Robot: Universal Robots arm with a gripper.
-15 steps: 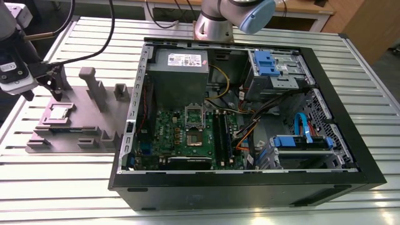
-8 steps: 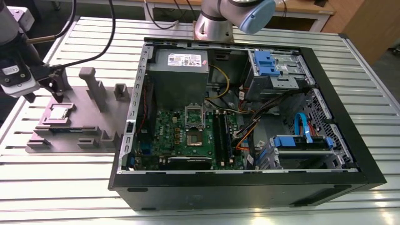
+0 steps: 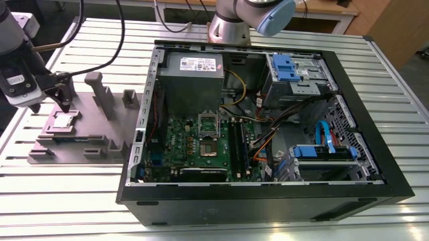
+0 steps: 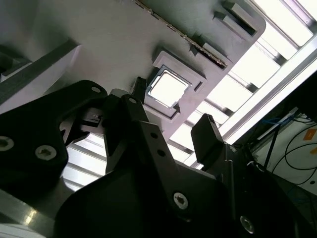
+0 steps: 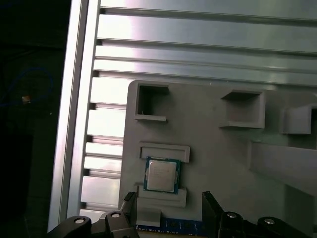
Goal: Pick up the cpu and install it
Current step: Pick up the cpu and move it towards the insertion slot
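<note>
Gripper (image 5: 169, 199) barely in shot in the first wrist view: the picture's edge cuts it down to two finger ends, and those cover part of the blue strip (image 5: 181, 227) beside the cpu (image 5: 161, 175). Second wrist view: glare wipes out the cpu's top, and the dark gripper body hides much of the fixture tray (image 4: 114, 44). Exterior view: the arm (image 3: 244, 17) runs off the top edge.
</note>
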